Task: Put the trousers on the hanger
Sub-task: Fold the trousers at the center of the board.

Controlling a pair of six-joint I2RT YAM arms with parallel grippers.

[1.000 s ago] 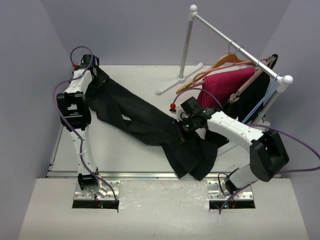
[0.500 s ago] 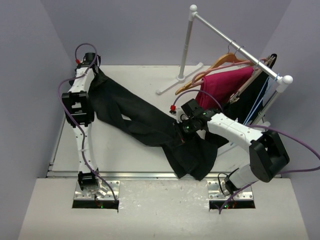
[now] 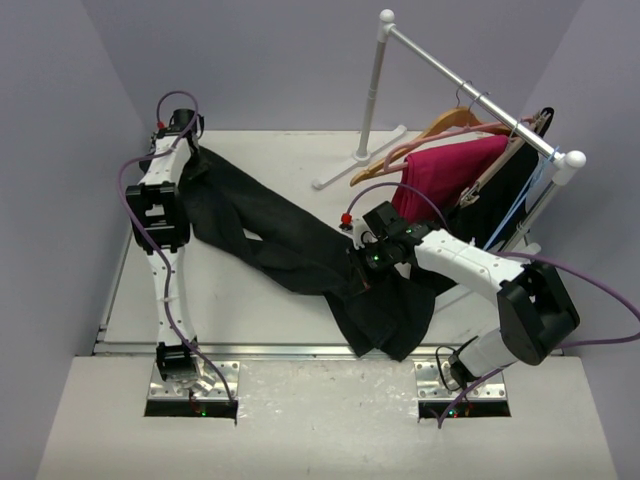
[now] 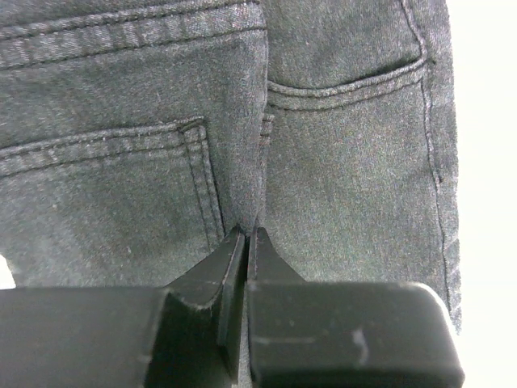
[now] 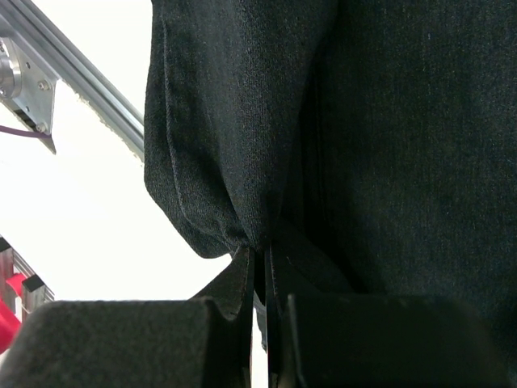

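Two grippers held the trousers at both ends, across the table.
The left gripper was closed tight on a fold of cloth beside a back pocket, at the far left corner. The right gripper was pinched shut on a fold of the legs near the middle, and the leg ends hung over the near edge. I think this two-point hold was to keep the soft cloth long and straight, so it could later go over a bar. The hanger hung on the rail at the far right, well apart from the trousers, so the placing was not yet done.
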